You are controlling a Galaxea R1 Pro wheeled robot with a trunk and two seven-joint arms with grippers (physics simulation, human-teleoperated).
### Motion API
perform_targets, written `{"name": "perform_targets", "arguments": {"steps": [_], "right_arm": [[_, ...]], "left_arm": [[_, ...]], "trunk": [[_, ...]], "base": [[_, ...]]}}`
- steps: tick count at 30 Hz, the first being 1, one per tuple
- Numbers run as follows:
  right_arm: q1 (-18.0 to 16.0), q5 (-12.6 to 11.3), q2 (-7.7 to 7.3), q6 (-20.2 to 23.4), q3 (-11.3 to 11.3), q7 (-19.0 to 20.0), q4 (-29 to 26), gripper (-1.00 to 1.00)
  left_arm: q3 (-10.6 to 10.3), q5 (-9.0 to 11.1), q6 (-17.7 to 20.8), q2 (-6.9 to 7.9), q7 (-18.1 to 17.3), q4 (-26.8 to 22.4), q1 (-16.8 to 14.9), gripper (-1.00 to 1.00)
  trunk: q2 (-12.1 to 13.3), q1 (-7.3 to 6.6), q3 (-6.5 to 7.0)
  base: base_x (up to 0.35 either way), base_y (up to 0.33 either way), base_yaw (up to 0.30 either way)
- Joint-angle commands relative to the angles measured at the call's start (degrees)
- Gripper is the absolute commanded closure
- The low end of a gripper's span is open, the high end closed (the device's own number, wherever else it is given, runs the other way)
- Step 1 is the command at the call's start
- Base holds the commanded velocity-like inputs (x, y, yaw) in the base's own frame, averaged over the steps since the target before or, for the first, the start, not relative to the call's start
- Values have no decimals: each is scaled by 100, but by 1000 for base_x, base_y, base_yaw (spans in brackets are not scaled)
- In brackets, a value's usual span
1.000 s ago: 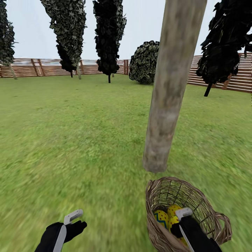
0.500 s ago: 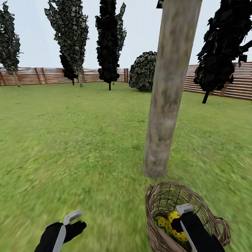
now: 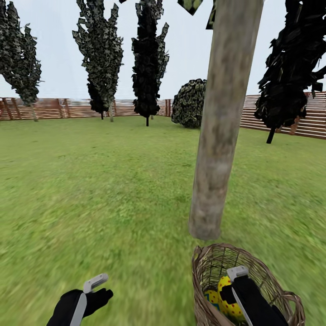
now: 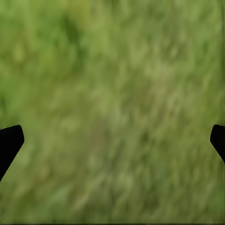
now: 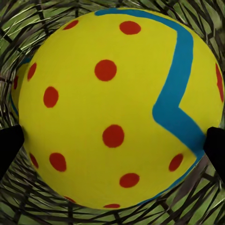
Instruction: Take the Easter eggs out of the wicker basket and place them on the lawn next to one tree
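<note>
The wicker basket [image 3: 217, 254] stands on the lawn [image 3: 113, 190] right at the foot of the tree [image 3: 222, 136], whose grey-tan trunk is thick and bare. My right gripper [image 3: 233, 290] reaches down inside it, shut on one Easter egg [image 3: 226, 299]. In the right wrist view this egg [image 5: 112, 108] spans the space between both fingertips [image 5: 10, 143]. A second egg [image 3: 209, 297] lies lower beside it, and the third is hidden. My left gripper [image 3: 97, 283] hovers open over bare grass [image 4: 112, 93], well left of the basket.
Narrow dark-leaved trees [image 3: 147, 59] and a round bush [image 3: 189, 103] stand far back along the brown slat fence [image 3: 280, 117]. Another dark tree [image 3: 290, 68] is at the right. Wide open grass lies left of the trunk.
The camera has tilted up, so the whole scene sits lower in the picture. The held egg now shows higher against my right gripper than the other egg. The left gripper is unchanged.
</note>
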Motion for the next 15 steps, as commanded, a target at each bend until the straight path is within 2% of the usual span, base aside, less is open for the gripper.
{"name": "perform_targets", "arguments": {"steps": [1,15], "right_arm": [[-3,10,-7,30,20,-10,-6,100],[-3,0,-43,30,-7,-7,-18,100]], "left_arm": [[13,60,28,-5,30,31,-3,-100],[13,53,37,20,30,66,-3,-100]], "trunk": [[-1,-4,17],[523,-292,272]], "base": [[0,0,2],[0,0,0]]}}
